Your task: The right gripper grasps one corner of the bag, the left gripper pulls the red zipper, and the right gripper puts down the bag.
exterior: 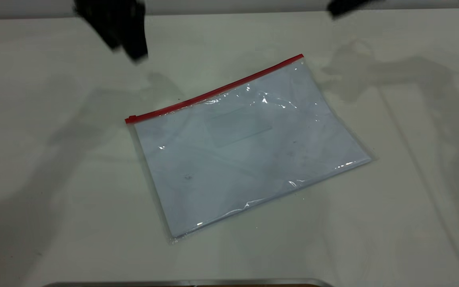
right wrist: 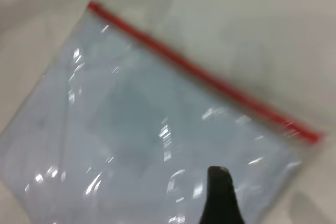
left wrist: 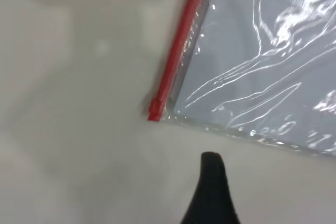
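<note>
The bag point(exterior: 245, 147) lies flat on the white table, a clear bluish pouch with a faint label patch. The red zipper point(exterior: 213, 93) runs along its far long edge, with the slider tab point(exterior: 130, 118) at the left end. My left gripper point(exterior: 128, 50) hovers above the table, behind and a little left of the slider end, touching nothing. The left wrist view shows the zipper point(left wrist: 181, 45), the slider tab point(left wrist: 156, 113) and that bag corner point(left wrist: 252, 77) close by. My right gripper point(exterior: 343, 10) is high at the back right, away from the bag. The right wrist view looks down on the bag point(right wrist: 131, 129) and zipper point(right wrist: 199, 72).
The white table point(exterior: 34, 167) surrounds the bag on all sides. A metal edge point(exterior: 189, 283) runs along the near border. Arm shadows fall across the table on the left and right.
</note>
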You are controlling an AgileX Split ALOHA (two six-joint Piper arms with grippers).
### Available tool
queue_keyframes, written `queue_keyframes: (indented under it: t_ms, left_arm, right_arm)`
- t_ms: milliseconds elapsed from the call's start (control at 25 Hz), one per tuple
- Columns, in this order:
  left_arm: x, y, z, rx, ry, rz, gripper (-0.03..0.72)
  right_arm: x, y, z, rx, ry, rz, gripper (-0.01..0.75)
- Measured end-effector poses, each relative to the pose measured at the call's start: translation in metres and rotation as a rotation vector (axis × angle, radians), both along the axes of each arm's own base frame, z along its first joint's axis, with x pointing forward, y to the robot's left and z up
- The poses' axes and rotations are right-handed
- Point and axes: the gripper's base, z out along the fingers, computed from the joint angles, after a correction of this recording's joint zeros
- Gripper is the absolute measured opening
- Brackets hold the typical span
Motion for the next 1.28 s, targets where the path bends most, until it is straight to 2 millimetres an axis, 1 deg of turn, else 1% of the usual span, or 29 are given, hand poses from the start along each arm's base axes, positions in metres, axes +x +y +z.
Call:
queue_keyframes:
  t_ms: [80, 160, 240, 280, 360, 400, 520, 560, 600, 680, 720, 800, 840, 920, 960, 1080, 1280]
  left_arm:
    - [0.001, 0.001, 0.034, 0.011, -0.016, 0.083, 0.656]
    - [0.0, 0.005, 0.066, 0.037, -0.028, 0.154, 0.63]
    - [0.002, 0.009, 0.097, 0.051, -0.113, 0.236, 0.598]
    - [0.003, 0.011, 0.11, 0.055, -0.152, 0.268, 0.578]
    - [-0.002, 0.016, 0.136, 0.059, -0.217, 0.339, 0.545]
    - [-0.005, 0.018, 0.146, 0.059, -0.24, 0.37, 0.528]
    - [-0.019, 0.024, 0.18, 0.03, -0.307, 0.434, 0.489]
    - [-0.024, 0.026, 0.19, 0.017, -0.326, 0.448, 0.479]
    - [-0.031, 0.028, 0.202, 0.002, -0.351, 0.455, 0.469]
    - [-0.046, 0.032, 0.224, -0.024, -0.394, 0.462, 0.454]
    - [-0.056, 0.035, 0.235, -0.036, -0.415, 0.466, 0.447]
    - [-0.078, 0.041, 0.256, -0.061, -0.457, 0.469, 0.437]
    - [-0.087, 0.044, 0.262, -0.066, -0.466, 0.469, 0.431]
    - [-0.11, 0.051, 0.276, -0.081, -0.495, 0.467, 0.425]
    - [-0.122, 0.054, 0.28, -0.082, -0.504, 0.464, 0.423]
    - [-0.152, 0.064, 0.284, -0.078, -0.518, 0.461, 0.424]
    - [-0.199, 0.076, 0.288, -0.103, -0.532, 0.48, 0.424]
  right_arm:
    - [0.006, -0.003, 0.04, -0.034, -0.033, -0.054, 0.567]
    - [0.006, -0.007, 0.081, -0.075, -0.074, -0.107, 0.556]
    - [0.001, -0.012, 0.121, -0.134, -0.102, -0.17, 0.552]
    - [-0.003, -0.015, 0.137, -0.157, -0.113, -0.198, 0.551]
    - [-0.015, -0.019, 0.173, -0.192, -0.135, -0.267, 0.551]
    - [-0.021, -0.02, 0.187, -0.196, -0.143, -0.294, 0.551]
    - [-0.044, -0.023, 0.239, -0.177, -0.178, -0.401, 0.551]
    - [-0.051, -0.023, 0.253, -0.172, -0.193, -0.426, 0.551]
    - [-0.061, -0.024, 0.271, -0.168, -0.221, -0.449, 0.551]
    - [-0.086, -0.022, 0.305, -0.169, -0.29, -0.467, 0.551]
    - [-0.097, -0.021, 0.318, -0.169, -0.316, -0.469, 0.551]
    - [-0.129, -0.014, 0.348, -0.155, -0.378, -0.463, 0.551]
    - [-0.143, -0.01, 0.357, -0.149, -0.393, -0.453, 0.551]
    - [-0.177, -0.003, 0.377, -0.125, -0.429, -0.437, 0.551]
    - [-0.193, 0.001, 0.382, -0.115, -0.436, -0.426, 0.551]
    - [-0.232, 0.006, 0.391, -0.087, -0.438, -0.411, 0.551]
    - [-0.286, 0.009, 0.395, -0.043, -0.44, -0.388, 0.551]
